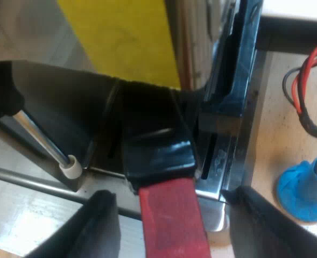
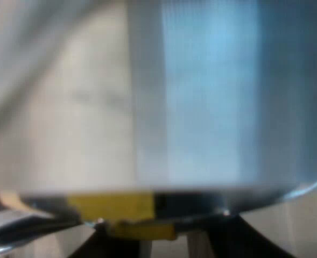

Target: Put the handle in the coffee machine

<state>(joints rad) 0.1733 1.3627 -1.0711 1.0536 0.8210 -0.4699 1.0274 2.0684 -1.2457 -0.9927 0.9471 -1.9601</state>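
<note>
Closely around the red end (image 1: 171, 226) of the handle (image 1: 155, 153), the left gripper (image 1: 171, 198) is seen spread wide. One black finger is set on each side of the red end, and a gap is left on both sides, so nothing is pinched. The handle's dark part is seen running in under the front of the espresso machine (image 1: 217, 172), with the red end pointing out toward the gripper. One handle is counted. One steam wand (image 1: 50, 148) with a white tip is seen just beside the handle. One blue tamper (image 1: 308, 189) is stood on the table (image 1: 271, 123), near the machine's corner and apart from the handle. A yellow panel (image 1: 126, 37) is seen above the handle.

The right gripper (image 2: 169, 244) is held close against a brushed metal surface (image 2: 201, 107) edged by one yellow strip (image 2: 112, 207). Its two dark fingers are parted by a narrow gap, and nothing can be made out between them.
</note>
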